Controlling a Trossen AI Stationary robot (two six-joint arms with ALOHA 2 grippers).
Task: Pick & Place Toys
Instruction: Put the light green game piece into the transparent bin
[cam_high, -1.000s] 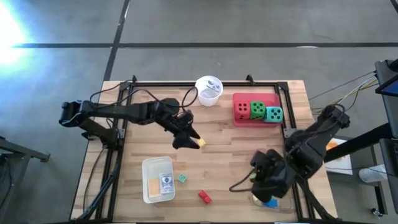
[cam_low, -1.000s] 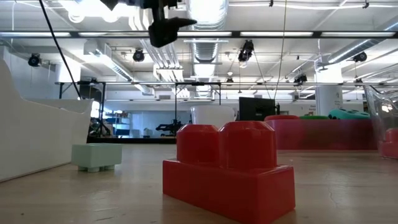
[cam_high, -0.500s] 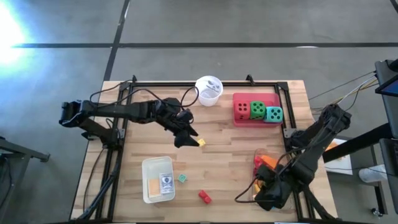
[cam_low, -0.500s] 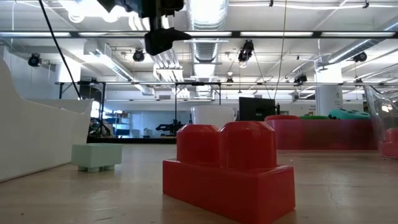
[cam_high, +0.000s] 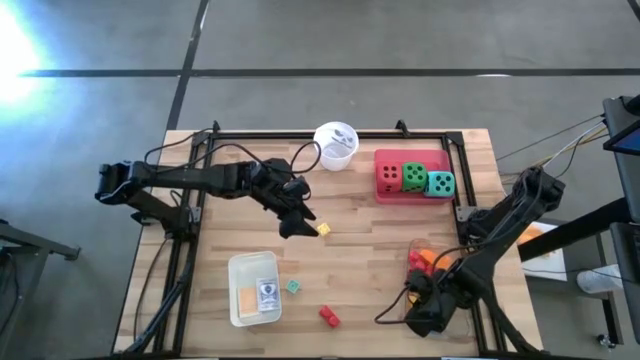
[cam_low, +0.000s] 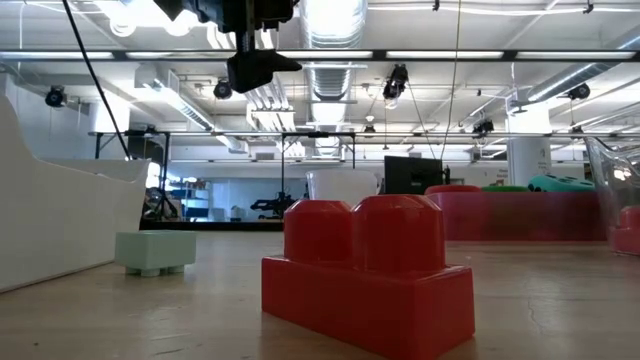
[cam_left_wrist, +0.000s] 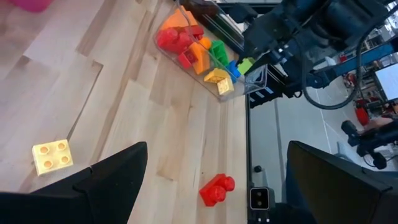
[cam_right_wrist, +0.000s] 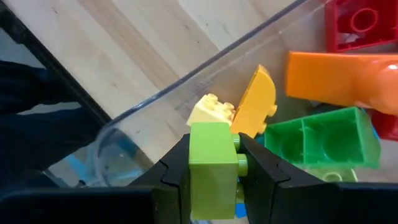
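From the high view, I have the left gripper (cam_high: 296, 222) standing wide and empty over mid-table, with a yellow brick (cam_high: 323, 229) lying just beside its tips. My right gripper (cam_high: 424, 313) sits at the near right corner over the clear tray (cam_high: 420, 262). Three dice (cam_high: 413, 179) already rest in the pink tray (cam_high: 385, 163). Loose toys remain: a teal brick (cam_high: 293, 286) and a red brick (cam_high: 328, 317), both well nearer me than the left gripper.

The low view shows that red brick (cam_low: 368, 274) and the teal one (cam_low: 154, 251) on bare wood, so they are undone.

In the left wrist view, my fingers (cam_left_wrist: 112, 180) spread wide with nothing between; the yellow brick (cam_left_wrist: 52, 156) lies just ahead.

In the right wrist view, I am pinching a lime brick (cam_right_wrist: 212, 169) narrowly, above the inside of the clear tray. I judge sorting past halfway.
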